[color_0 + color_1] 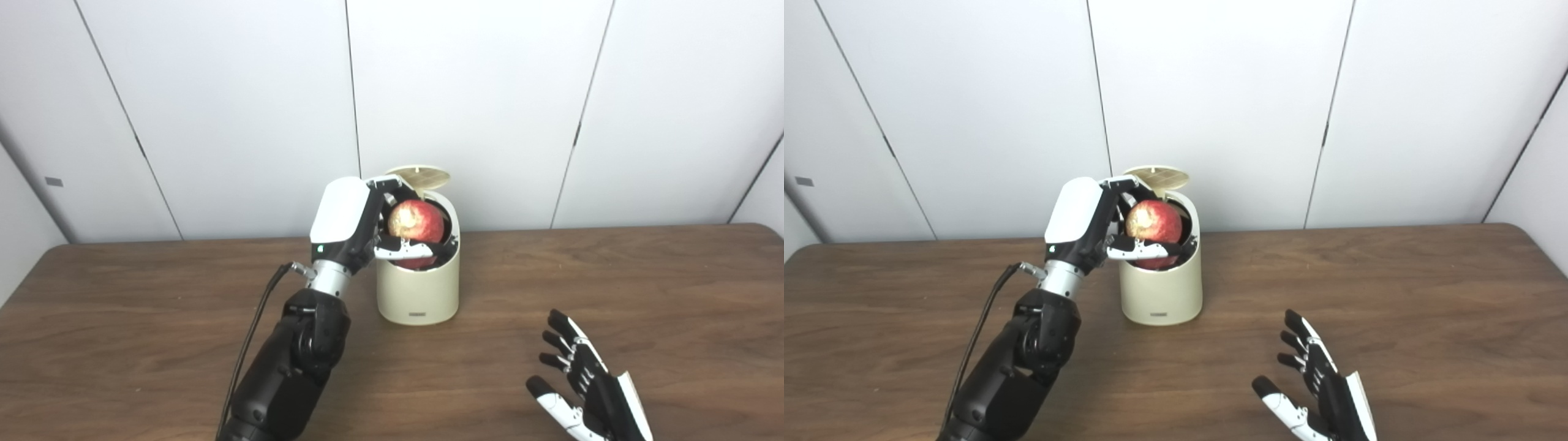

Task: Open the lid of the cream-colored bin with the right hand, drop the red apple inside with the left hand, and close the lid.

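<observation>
White wall panels back a brown table (612, 288); the cream bin (419, 294) stands with its lid (419, 176) up; the left hand (361, 223) grips the red apple (416, 222) right at the bin's mouth; the right hand (582, 383) rests open, empty, near the table's front; releasing the apple and closing the lid remain.

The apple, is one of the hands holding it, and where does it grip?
Yes: the left hand grips the red apple around its sides, over the open bin. The right hand holds nothing.

Left hand (361, 223) had a white back and black-and-white fingers; silver wrist collar (327, 278), black forearm (288, 367), black cable (248, 343). Right hand (582, 386) was black with white trim.
</observation>
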Robot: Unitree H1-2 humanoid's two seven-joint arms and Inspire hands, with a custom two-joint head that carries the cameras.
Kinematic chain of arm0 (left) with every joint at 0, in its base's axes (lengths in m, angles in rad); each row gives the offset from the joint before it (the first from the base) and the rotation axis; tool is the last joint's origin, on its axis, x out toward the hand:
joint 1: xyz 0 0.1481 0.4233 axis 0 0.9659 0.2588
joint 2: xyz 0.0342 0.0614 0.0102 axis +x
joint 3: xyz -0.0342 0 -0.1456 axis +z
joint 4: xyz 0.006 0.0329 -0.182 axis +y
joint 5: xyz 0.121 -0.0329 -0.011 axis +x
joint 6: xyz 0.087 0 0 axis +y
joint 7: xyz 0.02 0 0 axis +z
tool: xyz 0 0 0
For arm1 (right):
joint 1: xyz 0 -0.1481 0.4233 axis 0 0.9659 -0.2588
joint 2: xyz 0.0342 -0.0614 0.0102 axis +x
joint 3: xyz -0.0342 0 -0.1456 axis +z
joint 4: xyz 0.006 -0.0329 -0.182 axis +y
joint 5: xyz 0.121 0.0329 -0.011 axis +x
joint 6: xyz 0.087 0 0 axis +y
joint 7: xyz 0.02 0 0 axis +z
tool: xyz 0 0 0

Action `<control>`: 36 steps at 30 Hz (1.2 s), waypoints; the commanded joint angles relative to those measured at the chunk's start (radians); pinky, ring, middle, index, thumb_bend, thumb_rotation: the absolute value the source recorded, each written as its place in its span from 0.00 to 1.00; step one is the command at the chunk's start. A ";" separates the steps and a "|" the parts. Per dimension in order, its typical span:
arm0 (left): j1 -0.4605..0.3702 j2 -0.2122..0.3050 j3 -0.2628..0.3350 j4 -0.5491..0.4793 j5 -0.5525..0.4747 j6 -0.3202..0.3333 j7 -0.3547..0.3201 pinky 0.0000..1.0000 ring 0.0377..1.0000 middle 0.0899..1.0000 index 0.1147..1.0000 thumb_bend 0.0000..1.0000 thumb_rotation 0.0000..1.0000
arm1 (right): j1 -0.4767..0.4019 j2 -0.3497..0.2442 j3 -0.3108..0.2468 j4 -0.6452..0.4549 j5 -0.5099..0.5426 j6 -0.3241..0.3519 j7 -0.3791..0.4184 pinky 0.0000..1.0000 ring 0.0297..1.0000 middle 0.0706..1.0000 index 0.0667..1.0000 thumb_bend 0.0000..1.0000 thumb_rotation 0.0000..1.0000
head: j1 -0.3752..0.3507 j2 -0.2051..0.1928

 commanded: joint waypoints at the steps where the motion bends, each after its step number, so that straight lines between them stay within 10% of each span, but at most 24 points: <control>1: -0.059 0.005 0.010 -0.010 0.010 -0.005 0.028 0.38 0.40 0.52 0.42 0.47 0.00 | 0.052 0.033 0.005 -0.017 0.006 -0.057 -0.003 0.78 0.88 0.92 0.91 0.61 0.54 | 0.001 0.001; 17: -0.066 0.015 -0.030 0.061 0.080 0.005 0.086 0.35 0.46 0.52 0.42 0.47 0.00 | 0.058 0.030 0.005 -0.020 0.014 -0.057 0.006 0.74 0.85 0.90 0.89 0.63 0.56 | 0.014 0.006; 25: -0.046 0.032 -0.067 -0.010 0.142 0.117 -0.022 0.62 0.68 0.65 0.43 0.52 0.05 | 0.053 0.029 0.006 -0.016 0.001 -0.065 0.004 0.73 0.85 0.89 0.89 0.62 0.57 | 0.012 0.011; 26: -0.045 0.035 -0.071 -0.018 0.144 0.125 -0.036 0.63 0.69 0.67 0.54 0.76 0.02 | 0.053 0.029 0.007 -0.017 0.000 -0.065 0.004 0.73 0.85 0.89 0.89 0.61 0.57 | 0.012 0.011; 28: -0.043 0.041 -0.078 -0.031 0.150 0.139 -0.060 0.64 0.70 0.70 0.63 0.90 0.02 | 0.052 0.030 0.006 -0.017 0.001 -0.063 0.005 0.74 0.85 0.89 0.88 0.61 0.56 | 0.009 0.012; 36: -0.043 0.041 -0.085 -0.067 0.155 0.181 -0.110 0.66 0.74 0.74 0.69 0.97 0.08 | 0.052 0.029 0.005 -0.024 -0.004 -0.056 0.005 0.73 0.85 0.89 0.88 0.62 0.57 | 0.007 0.021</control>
